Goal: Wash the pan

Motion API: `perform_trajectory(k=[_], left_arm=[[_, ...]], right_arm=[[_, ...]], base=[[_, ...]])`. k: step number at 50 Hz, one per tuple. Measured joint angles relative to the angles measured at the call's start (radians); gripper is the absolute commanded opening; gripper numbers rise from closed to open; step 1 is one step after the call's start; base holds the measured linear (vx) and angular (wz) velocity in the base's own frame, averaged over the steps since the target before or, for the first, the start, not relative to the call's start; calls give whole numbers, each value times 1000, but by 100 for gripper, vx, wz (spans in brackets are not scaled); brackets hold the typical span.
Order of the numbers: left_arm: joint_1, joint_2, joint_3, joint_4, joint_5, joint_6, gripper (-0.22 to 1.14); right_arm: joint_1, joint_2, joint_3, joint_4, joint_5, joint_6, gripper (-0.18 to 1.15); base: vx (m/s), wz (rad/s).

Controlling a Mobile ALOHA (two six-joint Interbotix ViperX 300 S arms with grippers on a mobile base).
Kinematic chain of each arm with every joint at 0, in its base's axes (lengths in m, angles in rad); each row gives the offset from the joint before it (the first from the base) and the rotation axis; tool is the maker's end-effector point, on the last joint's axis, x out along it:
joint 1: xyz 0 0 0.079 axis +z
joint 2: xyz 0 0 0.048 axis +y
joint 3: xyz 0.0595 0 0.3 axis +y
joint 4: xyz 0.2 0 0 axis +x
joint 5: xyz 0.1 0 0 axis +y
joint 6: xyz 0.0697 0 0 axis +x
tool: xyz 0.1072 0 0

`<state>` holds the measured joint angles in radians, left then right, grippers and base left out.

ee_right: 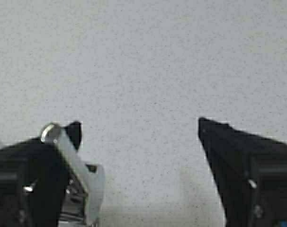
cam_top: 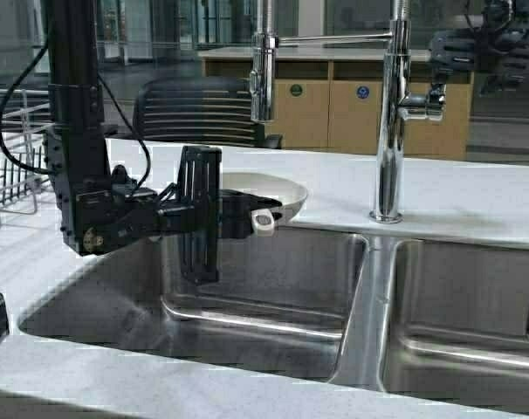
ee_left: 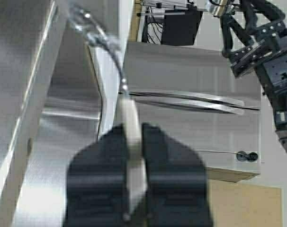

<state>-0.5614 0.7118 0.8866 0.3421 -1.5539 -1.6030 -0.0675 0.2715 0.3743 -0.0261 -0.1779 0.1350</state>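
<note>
My high camera sits above and behind the arms, facing forward and down over the stainless steel double sink (cam_top: 273, 288) and the tall chrome tap (cam_top: 391, 113). My left wrist camera looks along its black gripper (ee_left: 135, 175), very near, into the same sink (ee_left: 191, 94), so those two views share the basin. My right wrist camera faces forward and down at a slant, close over the speckled white countertop (ee_right: 143, 61), between its spread black fingers (ee_right: 238, 156).

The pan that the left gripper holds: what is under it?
The pan, gripped at its handle by the left gripper, sits at the back edge of the left sink basin. The arm hides whatever lies below the pan's left part.
</note>
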Motion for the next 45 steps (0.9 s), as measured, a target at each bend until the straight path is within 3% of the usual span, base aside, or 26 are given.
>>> perform_trajectory(k=[33, 38, 45], left_arm=[[2, 2, -5, 0, 0, 2, 2], [-3, 0, -6, 0, 0, 2, 2], [2, 2, -8, -2, 0, 2, 2]], right_arm=[[-140, -210, 35, 23, 11, 8, 100], [-133, -201, 57, 25, 11, 8, 82], [-120, -137, 64, 28, 35, 32, 29]], base=[[0, 0], [-1, -2], [-1, -1]])
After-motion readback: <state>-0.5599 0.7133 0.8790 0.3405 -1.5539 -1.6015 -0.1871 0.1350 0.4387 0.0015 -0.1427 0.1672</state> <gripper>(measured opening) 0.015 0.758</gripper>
